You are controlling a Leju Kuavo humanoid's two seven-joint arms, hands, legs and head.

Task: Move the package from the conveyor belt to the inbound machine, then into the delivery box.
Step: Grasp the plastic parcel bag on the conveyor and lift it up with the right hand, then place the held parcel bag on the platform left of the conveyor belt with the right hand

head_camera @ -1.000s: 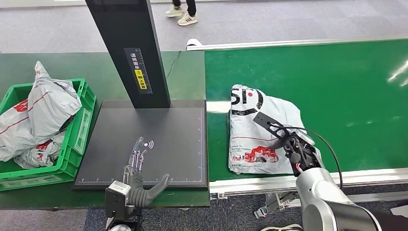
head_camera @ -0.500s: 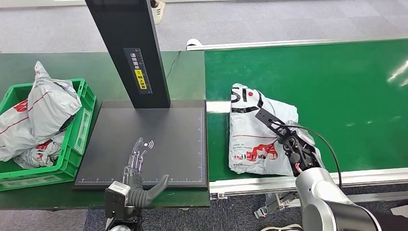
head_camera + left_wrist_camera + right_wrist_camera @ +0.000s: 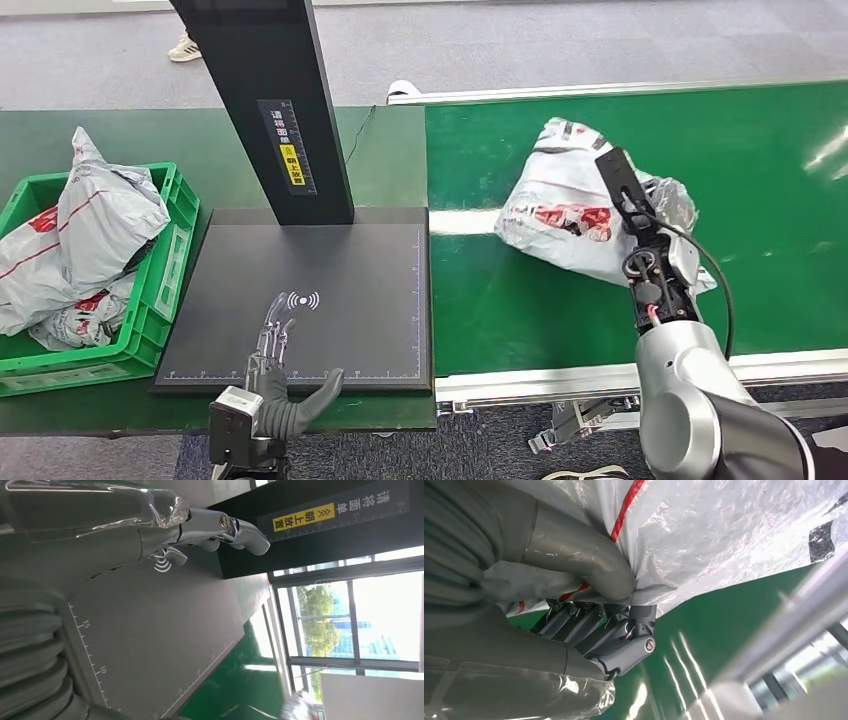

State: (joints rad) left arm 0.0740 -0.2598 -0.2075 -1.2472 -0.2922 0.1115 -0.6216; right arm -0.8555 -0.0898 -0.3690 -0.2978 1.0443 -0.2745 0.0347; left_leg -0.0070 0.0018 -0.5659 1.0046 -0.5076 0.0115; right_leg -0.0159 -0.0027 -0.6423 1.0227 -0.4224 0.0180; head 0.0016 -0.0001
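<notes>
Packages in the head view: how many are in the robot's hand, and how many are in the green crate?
Held by the right hand: 1, the white package above the conveyor belt.
In the green crate: 3, at top, at the left edge, and low down.
Total: 4 packages.

Crinkled glossy plastic package (image 3: 570,205) is wrinkling inside the right hand (image 3: 589,605); smooth green belt (image 3: 760,180) is shining beneath it.
</notes>
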